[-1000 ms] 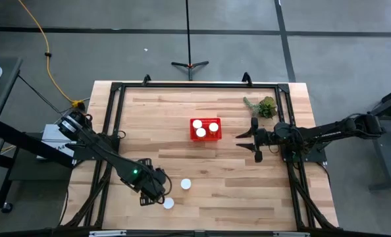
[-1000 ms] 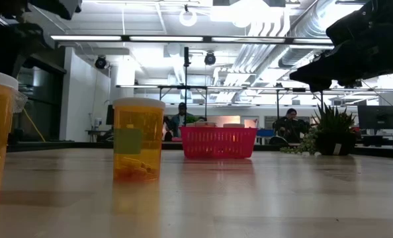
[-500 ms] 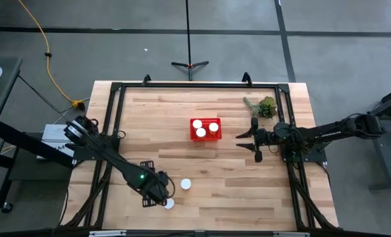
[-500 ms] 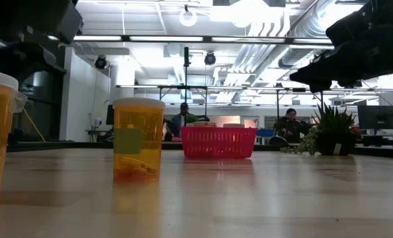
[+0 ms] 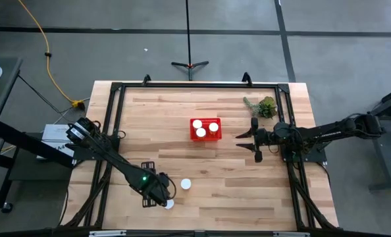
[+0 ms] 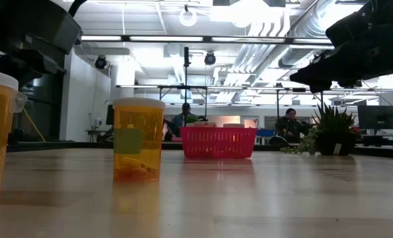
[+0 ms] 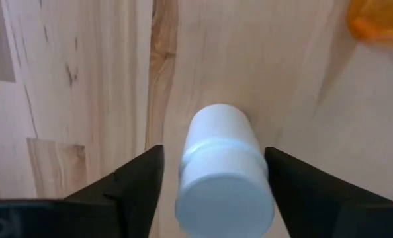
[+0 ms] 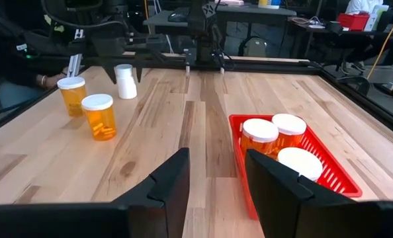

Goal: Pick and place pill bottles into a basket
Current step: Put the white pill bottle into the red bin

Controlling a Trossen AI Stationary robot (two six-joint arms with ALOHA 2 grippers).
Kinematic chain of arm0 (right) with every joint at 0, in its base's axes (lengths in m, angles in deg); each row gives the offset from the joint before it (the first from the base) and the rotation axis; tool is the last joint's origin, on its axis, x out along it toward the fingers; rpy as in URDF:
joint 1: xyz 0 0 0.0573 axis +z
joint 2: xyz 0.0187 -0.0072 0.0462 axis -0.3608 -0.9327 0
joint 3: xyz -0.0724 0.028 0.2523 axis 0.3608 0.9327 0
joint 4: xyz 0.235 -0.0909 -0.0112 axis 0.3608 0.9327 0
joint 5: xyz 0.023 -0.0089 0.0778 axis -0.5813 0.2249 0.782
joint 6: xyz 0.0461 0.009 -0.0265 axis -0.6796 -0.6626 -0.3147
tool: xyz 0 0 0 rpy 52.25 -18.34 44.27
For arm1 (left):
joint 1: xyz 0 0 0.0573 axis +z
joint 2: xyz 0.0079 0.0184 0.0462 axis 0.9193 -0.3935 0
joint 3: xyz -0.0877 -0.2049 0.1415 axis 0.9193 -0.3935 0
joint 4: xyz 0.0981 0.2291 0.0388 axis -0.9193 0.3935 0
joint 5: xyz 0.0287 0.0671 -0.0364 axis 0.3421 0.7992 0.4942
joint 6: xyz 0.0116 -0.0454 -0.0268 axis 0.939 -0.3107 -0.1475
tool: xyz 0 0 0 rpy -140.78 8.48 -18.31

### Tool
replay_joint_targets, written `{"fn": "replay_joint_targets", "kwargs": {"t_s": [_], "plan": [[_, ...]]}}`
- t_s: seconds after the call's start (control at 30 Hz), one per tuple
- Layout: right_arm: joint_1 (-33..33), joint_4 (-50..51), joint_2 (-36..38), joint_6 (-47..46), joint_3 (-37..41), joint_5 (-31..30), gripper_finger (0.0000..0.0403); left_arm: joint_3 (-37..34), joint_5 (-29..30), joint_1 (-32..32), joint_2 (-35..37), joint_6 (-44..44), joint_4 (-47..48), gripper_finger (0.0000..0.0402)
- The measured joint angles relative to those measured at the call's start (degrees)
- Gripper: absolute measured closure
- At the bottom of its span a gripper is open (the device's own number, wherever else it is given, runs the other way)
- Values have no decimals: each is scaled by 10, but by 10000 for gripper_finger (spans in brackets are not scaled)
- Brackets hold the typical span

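Observation:
A small all-white pill bottle (image 7: 223, 178) stands upright on the table, also seen in the right wrist view (image 8: 124, 80). My left gripper (image 5: 157, 192) is over it, hiding it in the high view. It is open, one finger on each side of the bottle (image 7: 213, 158); I cannot tell whether they touch it. Two orange bottles with white caps (image 5: 185, 184) (image 5: 170, 204) stand just right of that gripper. The red basket (image 5: 205, 129) at mid-table holds three capped bottles (image 8: 276, 135). My right gripper (image 5: 255, 141) is open, right of the basket.
A green plant sprig (image 5: 264, 106) lies at the far right. A black frame (image 5: 195, 84) runs round the table's edges. Bare wood lies between the basket and the near bottles. People sit in the room beyond the table (image 6: 181, 118).
My left gripper has moved down over the white bottle, partly covering the nearest orange bottle's cap in the high view. The bottles and the basket have kept still.

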Motion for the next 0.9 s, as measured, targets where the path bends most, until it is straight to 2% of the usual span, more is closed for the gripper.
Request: {"fn": "replay_joint_targets", "kwargs": {"t_s": [0.23,0.7,0.9], "plan": [[0,1,0,0,0,0,264,0,-21,0,0,35,1,189],[0,2,0,0,0,0,264,0,-22,1,0,63,37,188],[0,2,0,0,0,0,264,0,-24,27,0,88,48,189]]}}
